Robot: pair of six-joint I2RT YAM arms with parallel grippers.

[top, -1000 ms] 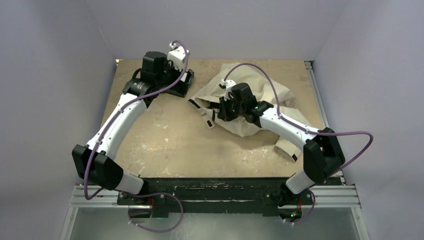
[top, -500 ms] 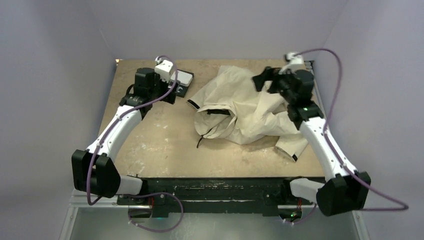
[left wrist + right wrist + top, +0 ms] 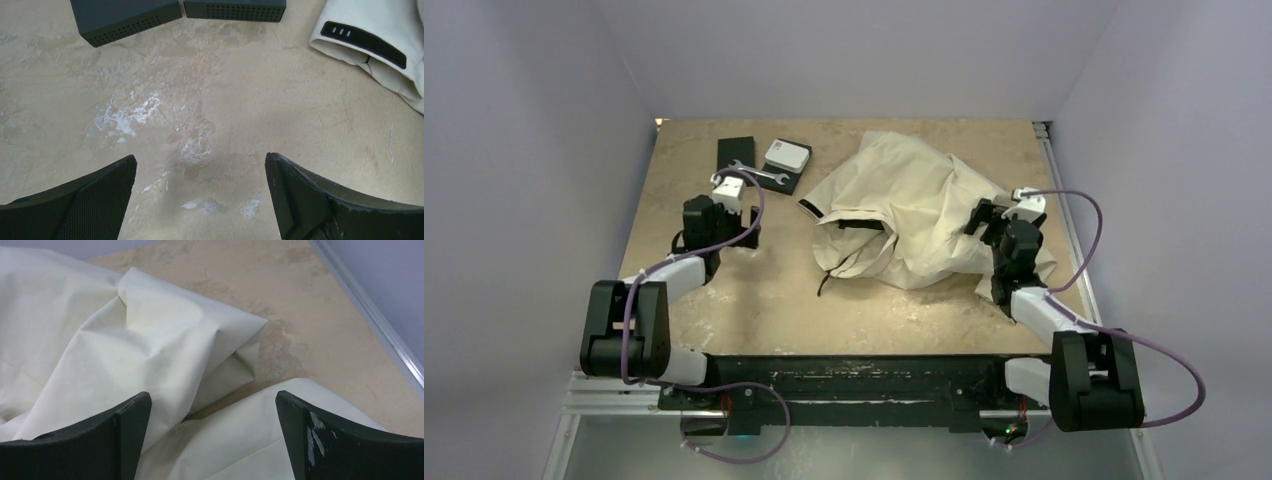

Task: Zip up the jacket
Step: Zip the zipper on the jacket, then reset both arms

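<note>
beige and scuffed with pale patches, the desk (image 3: 754,290) fills most of my overhead feed. on its right half lies the jacket (image 3: 904,200), a cream heap crumpled and folded over itself, with a dark slit of lining (image 3: 859,225) showing at the near-left side, so i can't make out the zip from here. the left claw (image 3: 200,157) is spread wide over bare desk on the left half, nothing between its fingers, well apart from the jacket body. the right claw (image 3: 212,395) is also spread and carrying nothing, sitting over the jacket's right edge, where my wrist feed shows creased folds of cloth and a strip of desk beyond; i can't tell whether its fingers touch the cloth. at the far left of the desk i see two flat black blocks side by side, one (image 3: 736,150) bare and the other (image 3: 789,180) with a small white box (image 3: 786,153) on top. a silver wrench (image 3: 752,171) lies across their near edges. a sleeve cuff (image 3: 380,65) with a black tab (image 3: 362,42) reaches toward the blocks, near them but not touching. a thin dark cord (image 3: 826,282) trails from the jacket's near-left edge.
</note>
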